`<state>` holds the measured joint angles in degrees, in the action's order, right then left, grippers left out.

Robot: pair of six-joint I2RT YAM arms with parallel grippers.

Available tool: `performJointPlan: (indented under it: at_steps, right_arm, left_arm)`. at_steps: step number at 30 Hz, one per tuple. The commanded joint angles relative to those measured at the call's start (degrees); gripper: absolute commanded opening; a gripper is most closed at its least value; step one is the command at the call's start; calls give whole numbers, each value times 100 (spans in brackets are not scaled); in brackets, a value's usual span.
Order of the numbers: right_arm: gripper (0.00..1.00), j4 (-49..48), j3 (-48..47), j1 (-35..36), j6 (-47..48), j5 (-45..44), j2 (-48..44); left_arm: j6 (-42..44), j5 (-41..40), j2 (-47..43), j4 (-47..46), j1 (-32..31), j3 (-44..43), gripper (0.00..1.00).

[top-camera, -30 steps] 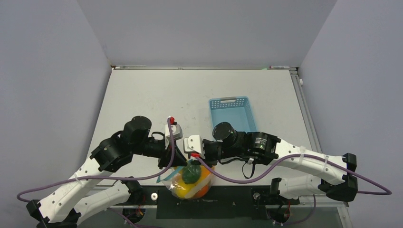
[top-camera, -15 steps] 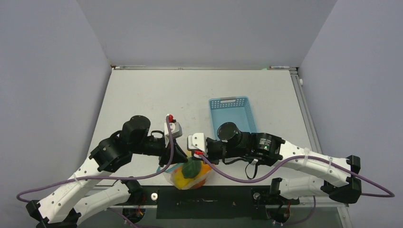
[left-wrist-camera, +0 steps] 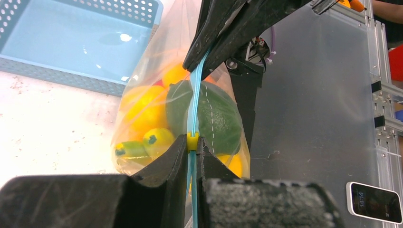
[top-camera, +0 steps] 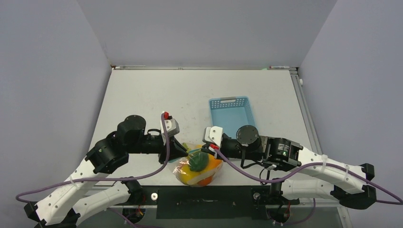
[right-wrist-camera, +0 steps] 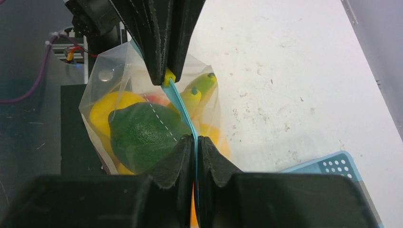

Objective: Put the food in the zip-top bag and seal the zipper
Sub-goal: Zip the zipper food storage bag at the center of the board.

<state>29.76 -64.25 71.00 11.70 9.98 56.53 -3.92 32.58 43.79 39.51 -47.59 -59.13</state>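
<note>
At the near edge of the table (top-camera: pixel 142 95), the left gripper (left-wrist-camera: pixel 191 142) was closed on the zipper (left-wrist-camera: pixel 192 111) at a small yellow tab (left-wrist-camera: pixel 192 141). The right gripper (right-wrist-camera: pixel 196 142) was clamped shut on the same strip a little further along. Between them the teal strip was drawn straight, and the bag (left-wrist-camera: pixel 138 90) was carried beneath it with the food (left-wrist-camera: pixel 216 116) inside. Whether the bag rested on the table could not be told. The basket (top-camera: pixel 229 100) was seen close by. For a sound seal, the strip would best be held taut and pinched flat while one gripper was slid along it to the far end.
</note>
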Motion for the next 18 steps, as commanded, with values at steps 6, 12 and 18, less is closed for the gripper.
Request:
performJointPlan:
  at_steps: [6,12,18]
  right_arm:
    - [5,-113,59,-70,-180,-1480,-598]
    - [5,-182,171,-73,-250,-1806,-869]
    - [5,-241,260,-76,-324,-2110,-1106]
  left_arm:
    - [120,-424,-293,863,-5,-394,0]
    - [129,-669,-400,1087,-4,-507,0]
    - [113,-844,-478,1305,-4,-613,0]
